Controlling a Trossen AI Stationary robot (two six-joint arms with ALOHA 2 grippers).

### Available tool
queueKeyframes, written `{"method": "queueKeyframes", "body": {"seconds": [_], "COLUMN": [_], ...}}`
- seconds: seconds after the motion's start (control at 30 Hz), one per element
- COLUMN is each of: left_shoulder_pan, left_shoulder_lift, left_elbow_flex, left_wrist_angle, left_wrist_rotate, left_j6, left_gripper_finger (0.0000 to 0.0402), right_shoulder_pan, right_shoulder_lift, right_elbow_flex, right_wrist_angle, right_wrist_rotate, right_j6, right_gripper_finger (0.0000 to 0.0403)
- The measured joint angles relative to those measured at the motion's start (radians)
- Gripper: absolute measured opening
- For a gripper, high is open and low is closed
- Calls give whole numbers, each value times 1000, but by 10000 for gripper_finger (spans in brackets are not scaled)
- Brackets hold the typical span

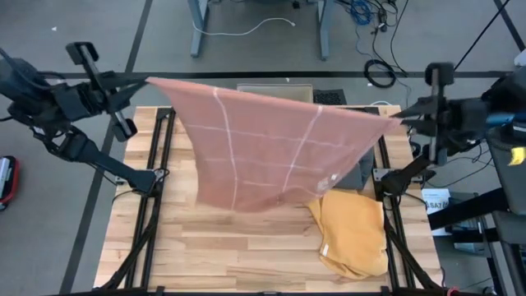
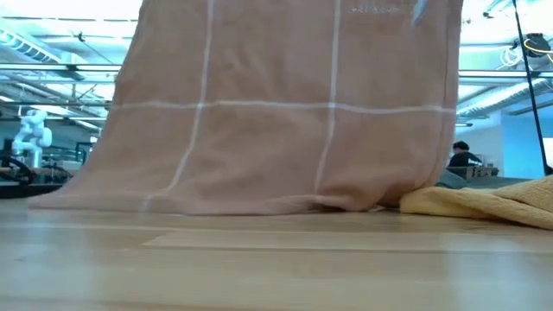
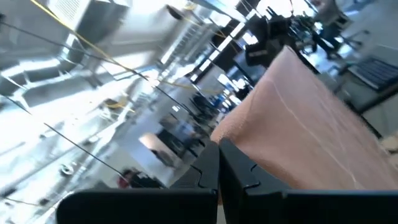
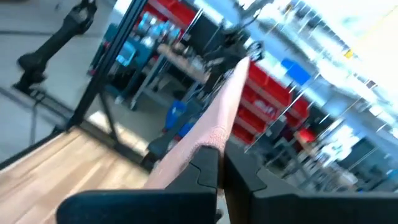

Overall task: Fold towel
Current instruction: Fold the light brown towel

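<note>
1. We read no brand or clear writing anywhere; a small white tag on the pink towel is too small to read.
2. The pink towel is soft woven cloth with thin white grid lines, stretched in the air between both arms, its lower edge draping onto the wooden desk.
3. Our left gripper, at about ten o'clock above the desk, is clamped tight on the towel's corner.
4. Our right gripper, at about two o'clock, is likewise closed on the opposite corner.
5. A crumpled yellow towel with a nubby terry texture lies on the desk at about five o'clock, partly under the pink towel's hanging edge.
6. The desk is light butcher-block planks, flanked by black metal rails.
</note>
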Motion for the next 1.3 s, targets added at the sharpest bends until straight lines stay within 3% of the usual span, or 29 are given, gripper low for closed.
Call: {"method": "queueKeyframes", "body": {"seconds": [0.23, 0.53, 0.67, 0.87, 1.07, 1.3], "left_shoulder_pan": [0, 0, -10, -63, -146, -263], "left_shoulder_lift": [3, 2, 2, 17, 80, 181], "left_elbow_flex": [0, 0, 1, 1, 2, 0], "left_wrist_angle": [70, -58, -130, -153, -165, -225], "left_wrist_rotate": [29, 202, 371, 615, 659, 655], "left_j6": [-17, -170, -245, -283, -276, -299], "left_gripper_finger": [0, 0, 0, 0, 0, 0], "right_shoulder_pan": [0, 0, 0, 0, 2, 2], "right_shoulder_lift": [3, 29, 59, 139, 214, 292], "right_elbow_flex": [33, 33, 33, 33, 33, 33], "right_wrist_angle": [79, -95, -146, -113, -59, -48], "right_wrist_rotate": [-11, -129, -248, -416, -545, -584], "right_j6": [-97, 117, 223, 197, 109, 109], "right_gripper_finger": [0, 0, 0, 0, 0, 0]}}
